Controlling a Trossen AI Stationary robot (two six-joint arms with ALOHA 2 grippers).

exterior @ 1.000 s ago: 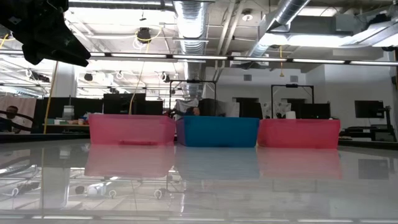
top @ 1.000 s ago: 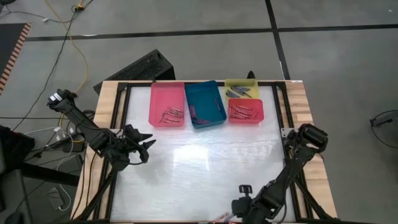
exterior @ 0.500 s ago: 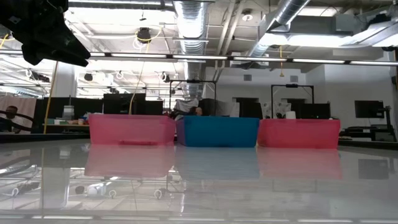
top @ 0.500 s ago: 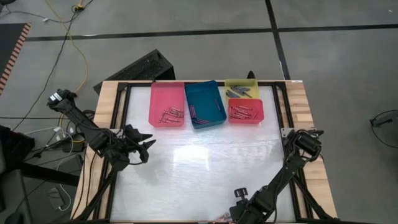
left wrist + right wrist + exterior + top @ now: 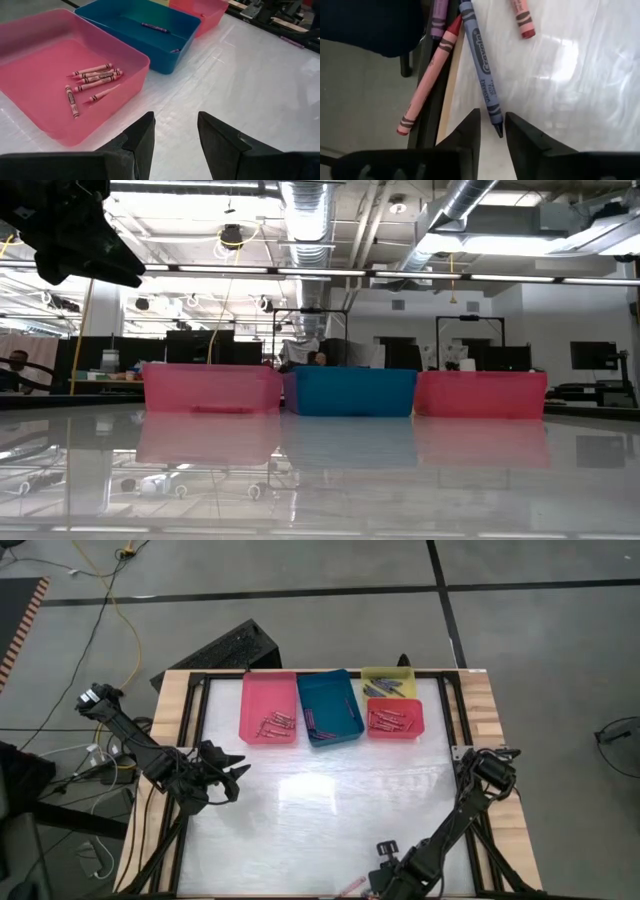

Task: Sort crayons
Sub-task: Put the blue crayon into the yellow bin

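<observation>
1. At the surface's near edge, your right gripper (image 5: 487, 125) hangs parted, unclenched, over the blue crayon's (image 5: 481, 65) tip.
2. Its long axis runs straight ahead from the jaws.
3. Your left gripper (image 5: 176, 131) waits released, far off.

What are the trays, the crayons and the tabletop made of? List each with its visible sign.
Pink tray: looks like moulded plastic, smooth, with rounded rims and a faint sheen.
Teal tray: same plastic look.
Blue crayon: probably wax in a printed paper wrapper, with a bare dark tip.
Pink crayon: likewise paper-wrapped.
Tabletop: glossy white sheet, perhaps laminate or acrylic, since it mirrors the lights.
</observation>
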